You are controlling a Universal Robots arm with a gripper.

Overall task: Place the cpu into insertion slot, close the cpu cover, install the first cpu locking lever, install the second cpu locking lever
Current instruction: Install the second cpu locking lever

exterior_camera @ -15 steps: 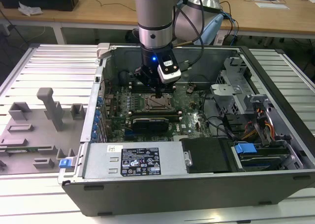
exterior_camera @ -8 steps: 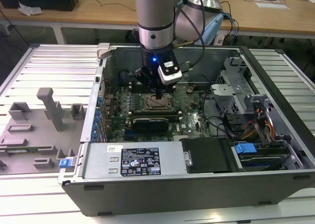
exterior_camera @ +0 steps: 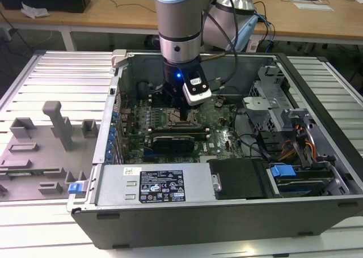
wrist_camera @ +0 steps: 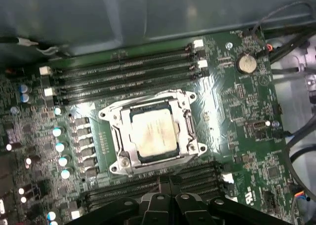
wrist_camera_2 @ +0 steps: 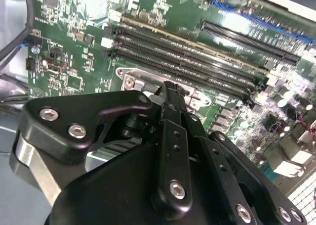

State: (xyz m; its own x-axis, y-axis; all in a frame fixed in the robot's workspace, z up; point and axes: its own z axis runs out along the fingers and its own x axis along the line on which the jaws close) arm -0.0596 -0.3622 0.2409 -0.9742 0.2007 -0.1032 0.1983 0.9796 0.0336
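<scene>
Square silver cpu [wrist_camera: 153, 131] sits within metal-rimmed insertion slot [wrist_camera: 120, 161].

The arm [exterior_camera: 178, 31] points straight down; its gripper [wrist_camera_2: 170, 94] has both fingers pressed together, holding nothing.

I saw long black memory slots [wrist_camera: 123, 69] on the green board [wrist_camera: 237, 111], a coin battery [wrist_camera: 245, 63], and blue-tabbed drive bays [exterior_camera: 282, 171].

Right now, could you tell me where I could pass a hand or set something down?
The ribbed table at the exterior view's left, beyond the grey fixtures, is bare. Inside the case, the motherboard around the cpu is crowded, with the arm overhead.
</scene>
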